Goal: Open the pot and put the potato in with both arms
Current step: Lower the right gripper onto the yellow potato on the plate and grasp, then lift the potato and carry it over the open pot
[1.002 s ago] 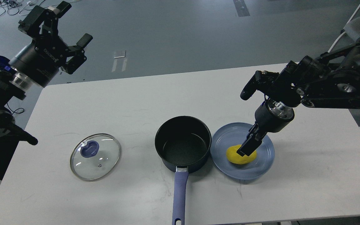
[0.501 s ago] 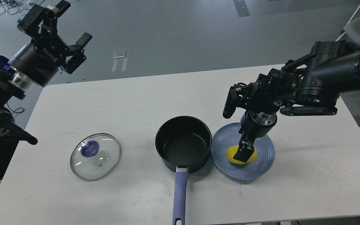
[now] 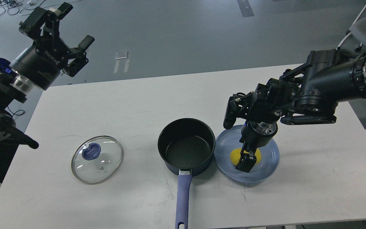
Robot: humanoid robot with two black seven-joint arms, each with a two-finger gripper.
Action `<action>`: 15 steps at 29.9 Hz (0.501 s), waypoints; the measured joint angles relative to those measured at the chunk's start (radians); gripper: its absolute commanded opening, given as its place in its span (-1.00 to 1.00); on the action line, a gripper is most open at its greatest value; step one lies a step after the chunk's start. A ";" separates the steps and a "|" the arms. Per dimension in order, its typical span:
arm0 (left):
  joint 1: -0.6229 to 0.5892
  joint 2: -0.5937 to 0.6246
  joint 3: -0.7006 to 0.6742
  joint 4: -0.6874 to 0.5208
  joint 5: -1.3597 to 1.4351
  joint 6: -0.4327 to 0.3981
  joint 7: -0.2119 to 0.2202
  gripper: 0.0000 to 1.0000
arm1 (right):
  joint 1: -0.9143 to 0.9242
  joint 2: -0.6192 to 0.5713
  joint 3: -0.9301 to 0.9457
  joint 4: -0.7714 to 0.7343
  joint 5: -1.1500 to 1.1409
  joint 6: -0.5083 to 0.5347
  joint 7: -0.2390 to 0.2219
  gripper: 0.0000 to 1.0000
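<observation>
Right gripper [image 3: 246,159] was down on the blue plate [image 3: 270,159], fingers straddling the potato [image 3: 233,156]; couldn't tell if they were actually clamped on it or just around it. Potato sat mid-plate, partly hidden by the fingers. Plate's left rim touched or nearly touched the pot [image 3: 186,147] wall, so almost no gap there. Pot was open and empty inside, handle [image 3: 182,200] running straight to the near table edge. Lid [image 3: 96,159] lay flat on the table [image 3: 132,95] left of the pot, well apart from it, knob visible. Left gripper [image 3: 60,38] was held high off the far-left corner, fingers spread wide, nothing in them. Far half of the table was bare.
</observation>
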 measured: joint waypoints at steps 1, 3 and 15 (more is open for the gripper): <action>0.000 0.000 0.000 0.000 0.000 0.000 0.000 0.95 | -0.003 0.003 0.000 -0.003 0.000 0.000 0.000 0.97; 0.000 0.001 0.000 0.000 0.000 0.000 0.000 0.95 | -0.009 0.008 -0.002 -0.012 0.000 0.000 0.000 0.92; 0.001 0.003 0.000 0.000 -0.001 0.000 0.000 0.96 | -0.014 0.026 -0.043 -0.019 0.000 -0.065 0.000 -0.62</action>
